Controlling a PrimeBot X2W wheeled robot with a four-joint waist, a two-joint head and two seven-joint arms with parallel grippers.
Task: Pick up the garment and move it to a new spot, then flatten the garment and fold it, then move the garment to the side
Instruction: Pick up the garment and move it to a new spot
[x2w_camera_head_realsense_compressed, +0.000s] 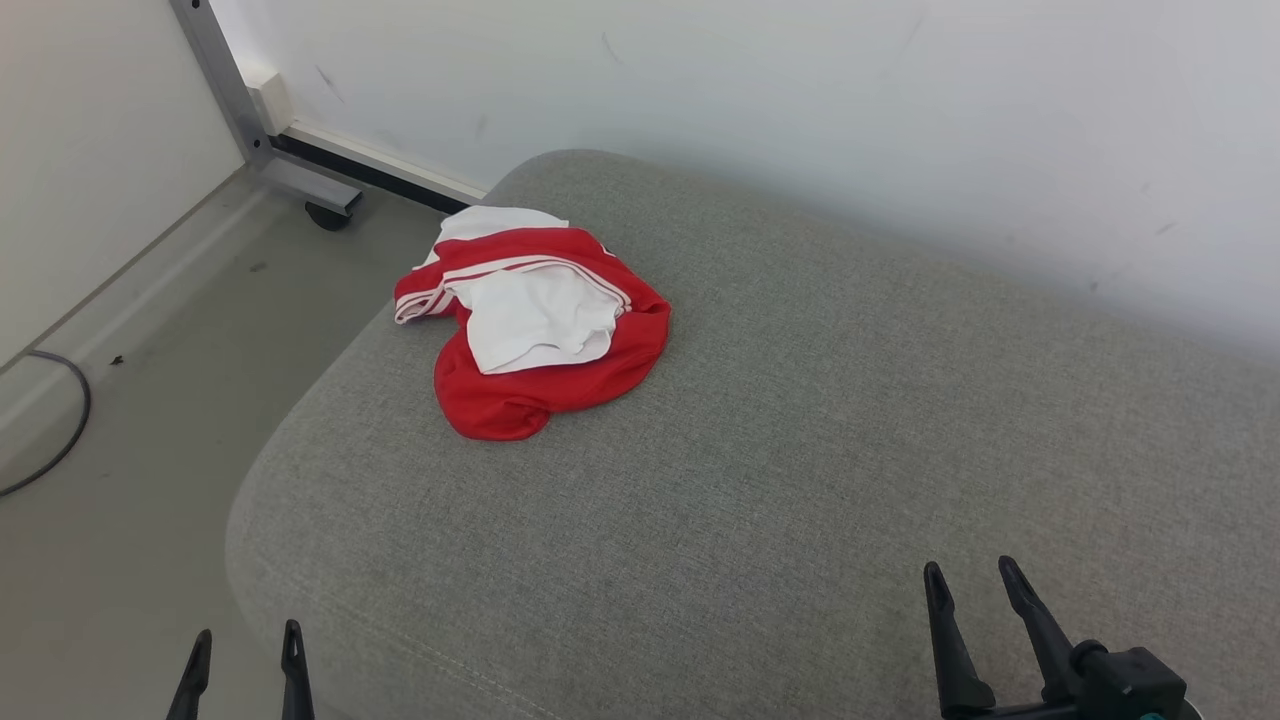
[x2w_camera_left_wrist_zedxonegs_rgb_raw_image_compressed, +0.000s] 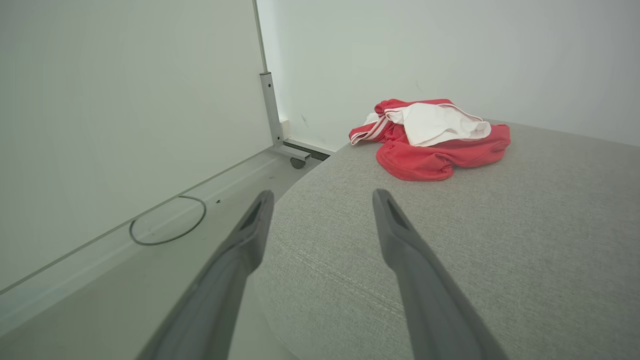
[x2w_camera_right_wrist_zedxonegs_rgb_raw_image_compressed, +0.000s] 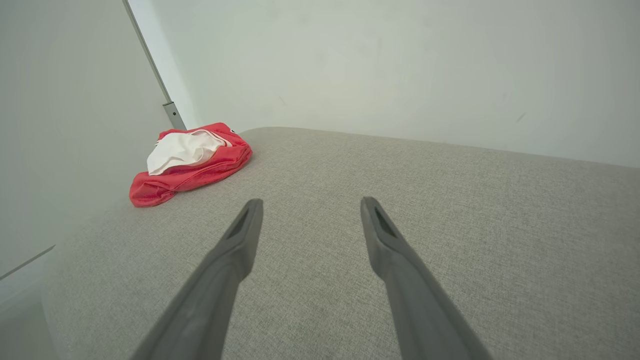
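Note:
The garment (x2w_camera_head_realsense_compressed: 530, 320) is a crumpled red and white piece with white stripes, bunched near the far left corner of a grey upholstered cushion (x2w_camera_head_realsense_compressed: 800, 450). In the wrist views the garment (x2w_camera_left_wrist_zedxonegs_rgb_raw_image_compressed: 432, 140) (x2w_camera_right_wrist_zedxonegs_rgb_raw_image_compressed: 190, 162) lies well ahead of both sets of fingers. My left gripper (x2w_camera_head_realsense_compressed: 247, 640) stands open at the lower left, beyond the cushion's near left edge, with nothing between its fingers. My right gripper (x2w_camera_head_realsense_compressed: 970, 575) is open over the cushion's near right part, also holding nothing. In the wrist views the left gripper (x2w_camera_left_wrist_zedxonegs_rgb_raw_image_compressed: 322, 197) and right gripper (x2w_camera_right_wrist_zedxonegs_rgb_raw_image_compressed: 309, 202) show spread fingers.
A white wall (x2w_camera_head_realsense_compressed: 800, 100) runs behind the cushion. On the left is grey floor (x2w_camera_head_realsense_compressed: 150, 400) with a dark cable (x2w_camera_head_realsense_compressed: 70, 430) and a metal frame leg on a caster (x2w_camera_head_realsense_compressed: 325, 212). A pale panel (x2w_camera_left_wrist_zedxonegs_rgb_raw_image_compressed: 100, 125) stands at the far left.

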